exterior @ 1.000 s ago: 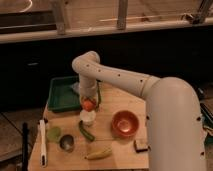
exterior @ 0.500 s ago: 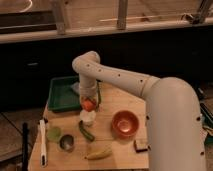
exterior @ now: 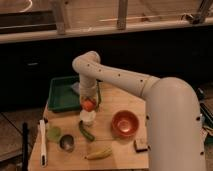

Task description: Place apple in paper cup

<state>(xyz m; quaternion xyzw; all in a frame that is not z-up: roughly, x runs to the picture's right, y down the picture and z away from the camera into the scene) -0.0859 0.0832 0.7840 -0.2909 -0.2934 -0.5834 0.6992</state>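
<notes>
Upper left: green tray [exterior: 62,95], no part in the task. Centre of frame: gripper [exterior: 88,102] clamped shut on the apple [exterior: 89,105], fruit pinched between the jaws at their tips. Just beneath the apple: paper cup [exterior: 88,117], upright; touching or a hair apart, cannot tell. Right of centre: orange bowl [exterior: 125,123], uninvolved. Judged progress: pickup done, apple lined up over cup; 1 step left, lowering and release.

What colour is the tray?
The tray is green, camera view. The gripper, shut on the apple, hangs above the paper cup.
</notes>
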